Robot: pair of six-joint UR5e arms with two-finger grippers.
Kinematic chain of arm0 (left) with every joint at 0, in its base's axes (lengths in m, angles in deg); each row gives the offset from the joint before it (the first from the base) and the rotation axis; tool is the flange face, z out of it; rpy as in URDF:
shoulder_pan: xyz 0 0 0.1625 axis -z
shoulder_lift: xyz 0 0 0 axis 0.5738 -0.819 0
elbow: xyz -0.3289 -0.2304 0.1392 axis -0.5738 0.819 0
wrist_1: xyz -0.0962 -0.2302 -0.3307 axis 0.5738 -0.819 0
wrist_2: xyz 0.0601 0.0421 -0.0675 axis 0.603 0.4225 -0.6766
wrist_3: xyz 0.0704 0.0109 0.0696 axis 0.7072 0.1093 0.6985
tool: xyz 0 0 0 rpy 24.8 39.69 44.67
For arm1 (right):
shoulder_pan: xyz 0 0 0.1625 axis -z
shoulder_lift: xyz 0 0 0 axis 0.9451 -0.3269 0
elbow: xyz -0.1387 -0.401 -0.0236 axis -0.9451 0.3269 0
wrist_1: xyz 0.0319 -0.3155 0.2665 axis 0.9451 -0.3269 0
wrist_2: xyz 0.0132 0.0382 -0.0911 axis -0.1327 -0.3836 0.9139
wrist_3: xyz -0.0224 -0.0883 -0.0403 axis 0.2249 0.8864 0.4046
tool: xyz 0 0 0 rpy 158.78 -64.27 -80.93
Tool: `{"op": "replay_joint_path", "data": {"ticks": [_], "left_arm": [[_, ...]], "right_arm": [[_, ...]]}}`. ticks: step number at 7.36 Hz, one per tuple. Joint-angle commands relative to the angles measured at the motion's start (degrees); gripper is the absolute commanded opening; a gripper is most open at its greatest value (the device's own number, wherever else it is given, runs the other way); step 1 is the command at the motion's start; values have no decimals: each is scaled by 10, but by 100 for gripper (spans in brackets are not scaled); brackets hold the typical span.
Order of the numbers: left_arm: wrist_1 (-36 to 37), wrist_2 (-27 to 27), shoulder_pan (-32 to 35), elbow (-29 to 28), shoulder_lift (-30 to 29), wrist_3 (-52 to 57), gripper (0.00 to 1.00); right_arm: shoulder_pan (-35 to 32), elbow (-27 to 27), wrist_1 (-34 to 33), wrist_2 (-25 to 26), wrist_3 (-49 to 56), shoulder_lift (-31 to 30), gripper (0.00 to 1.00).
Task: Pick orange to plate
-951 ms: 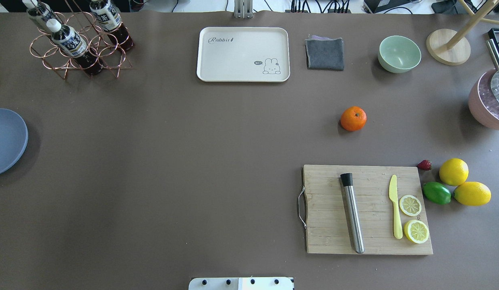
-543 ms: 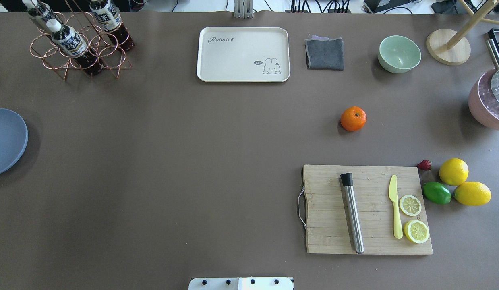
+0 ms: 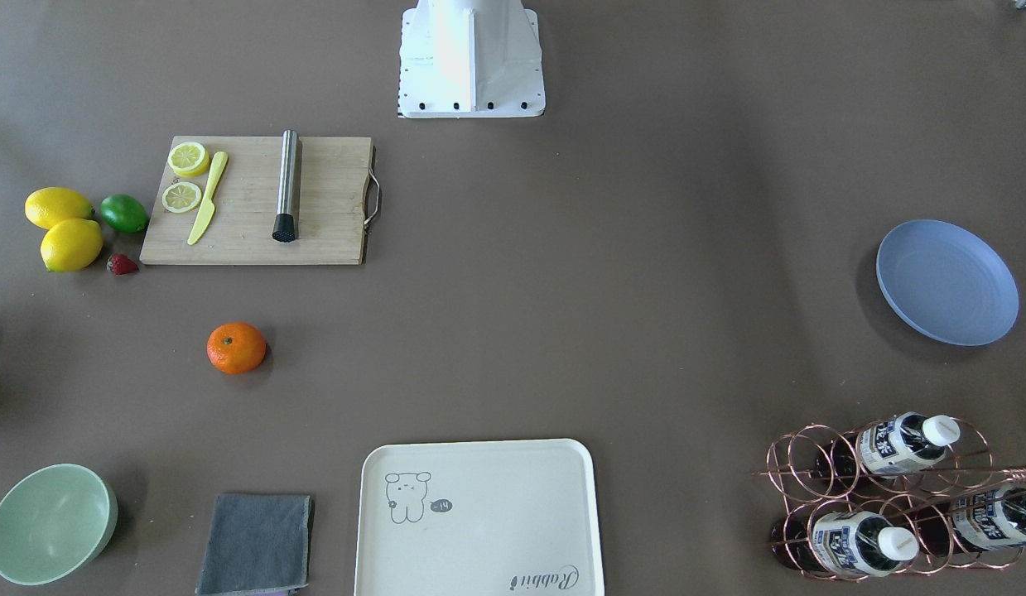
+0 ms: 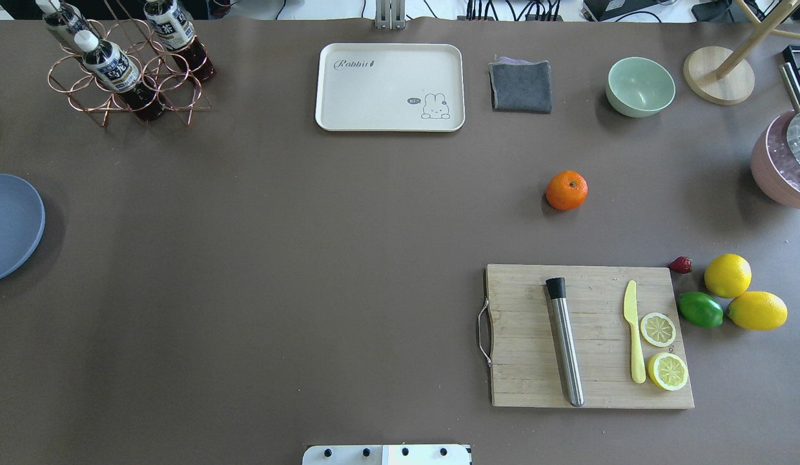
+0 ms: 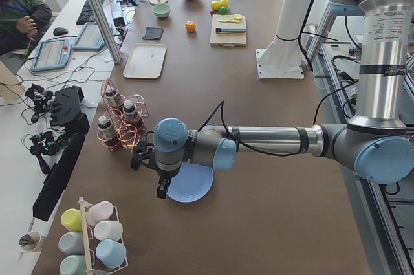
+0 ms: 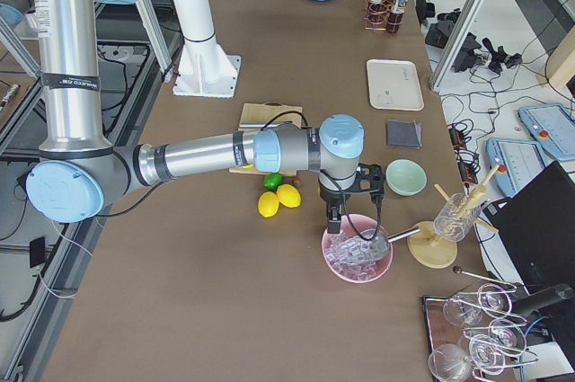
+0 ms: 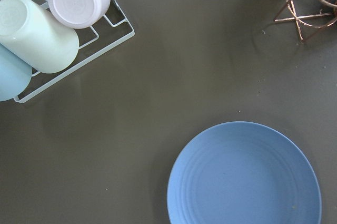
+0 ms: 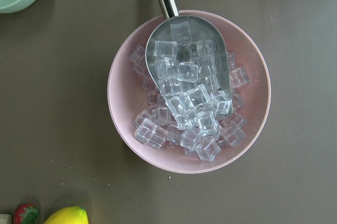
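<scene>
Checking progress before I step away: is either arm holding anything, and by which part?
Nothing seems held. The orange lies alone on the table; the left gripper hangs over the plate, the right gripper over the ice bowl.

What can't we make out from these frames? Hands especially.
Left hand: seen only in the left side view, small and dark, so open or shut is unclear. Its wrist view shows no fingers.
Right hand: seen only in the right side view, same problem.
Plate: cut by the overhead view's left edge, and partly behind the left arm in the left side view.
Ice bowl: cut by the overhead view's right edge.
</scene>
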Motion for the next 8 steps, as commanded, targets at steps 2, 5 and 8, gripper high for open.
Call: {"op": "replay_joint_path", "data": {"ticks": [2, 5, 8], "left_arm": [[-176, -1, -2, -139, 0, -2, 98], [-212, -44, -48, -165, 4, -50, 98], [-273, -44, -116, -198, 4, -81, 98]], "right_arm": [[30, -9, 0, 0, -55, 23, 100], [43, -17, 0, 0, -63, 31, 100], [43, -17, 9, -4, -64, 31, 100]]}}
